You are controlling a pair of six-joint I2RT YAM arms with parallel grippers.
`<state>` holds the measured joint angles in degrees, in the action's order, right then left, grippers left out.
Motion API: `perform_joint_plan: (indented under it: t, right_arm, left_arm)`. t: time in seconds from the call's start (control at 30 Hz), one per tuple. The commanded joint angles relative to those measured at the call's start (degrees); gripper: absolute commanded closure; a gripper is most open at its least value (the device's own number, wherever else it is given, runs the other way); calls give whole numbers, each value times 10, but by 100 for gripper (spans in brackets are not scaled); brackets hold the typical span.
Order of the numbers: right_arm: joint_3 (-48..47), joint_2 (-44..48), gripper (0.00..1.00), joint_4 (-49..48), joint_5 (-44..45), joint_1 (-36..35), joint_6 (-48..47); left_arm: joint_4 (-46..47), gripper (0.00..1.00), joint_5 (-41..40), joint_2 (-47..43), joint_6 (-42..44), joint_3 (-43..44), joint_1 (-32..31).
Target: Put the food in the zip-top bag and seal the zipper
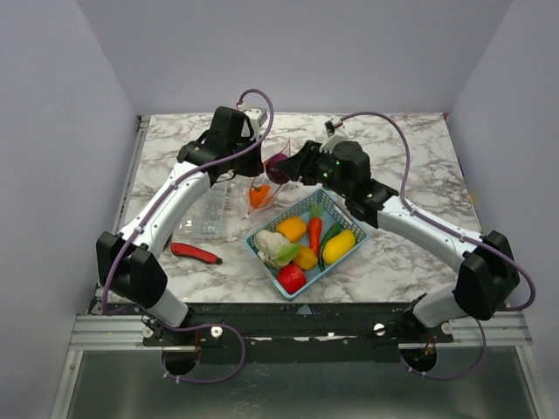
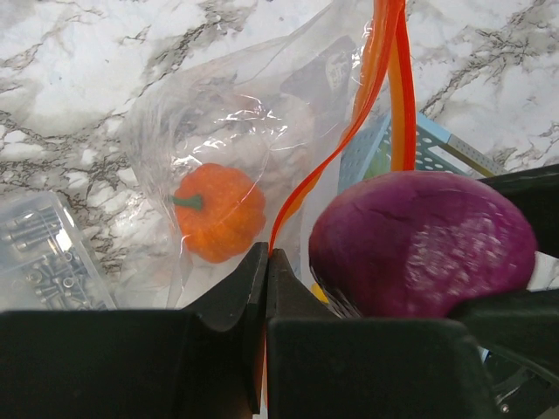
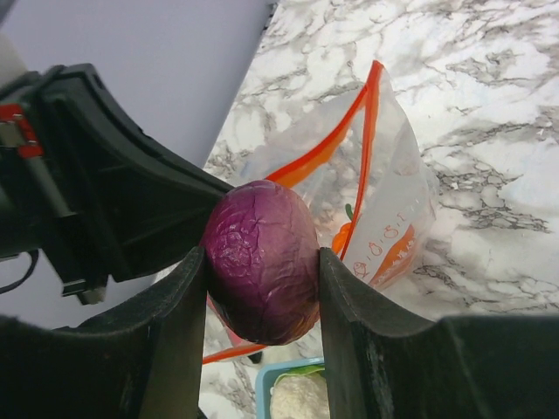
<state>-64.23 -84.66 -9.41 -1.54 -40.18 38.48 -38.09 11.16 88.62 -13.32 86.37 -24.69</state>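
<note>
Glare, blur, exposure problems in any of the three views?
Top external: sharp, evenly lit, only soft shadows on the table. Left wrist: purple food close to the lens looks slightly soft; white glare on the zip-top bag crinkles. Right wrist: purple food crisp; right end effector almost black, little detail.

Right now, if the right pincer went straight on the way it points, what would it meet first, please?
The right pincer, gripping the purple food, would probably meet the open mouth of the zip-top bag, by the zipper the left pincer pinches; depth is unclear.
</note>
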Motion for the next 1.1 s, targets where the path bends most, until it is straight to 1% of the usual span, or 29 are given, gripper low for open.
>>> perform_joint_plan:
  t: [0.0, 0.1, 0.13, 0.17, 0.2, 0.33, 0.47, 0.5, 0.63, 0.87, 1.0, 1.07]
  right_arm:
    - [3, -11, 92, -16, 3, -3, 8]
    - [-8, -20, 82, -7, -3, -3, 7]
    - [-11, -23, 74, -6, -4, -3, 8]
    - [-14, -26, 70, -4, -5, -3, 8]
    - [-17, -29, 63, 1, -4, -3, 7]
    - [-30, -39, 45, 22, 8, -3, 6]
    - [-42, -43, 28, 35, 7, -3, 1]
    - [-43, -43, 26, 36, 7, -3, 0]
    - [-44, -34, 22, 45, 14, -3, -7]
    - [-39, 0, 22, 72, 9, -3, -30]
    - [-20, 30, 23, 92, 13, -3, -44]
    - [-9, 49, 23, 120, 14, -3, -48]
  left_arm:
    - [25, 100, -16, -28, -8, -12, 5]
    - [27, 100, 2, -27, -11, -11, 7]
    - [27, 100, 4, -27, -14, -11, 7]
    - [28, 100, 5, -27, -15, -12, 7]
    - [30, 100, 6, -29, -16, -13, 8]
    - [35, 100, 4, -34, -17, -16, 10]
    - [35, 100, 5, -35, -17, -16, 12]
    - [35, 100, 5, -34, -18, -16, 13]
    - [34, 100, 6, -33, -17, -16, 14]
    - [32, 100, 7, -27, -18, -15, 15]
    - [32, 100, 6, -25, -17, -14, 15]
    - [30, 100, 7, -23, -17, -14, 16]
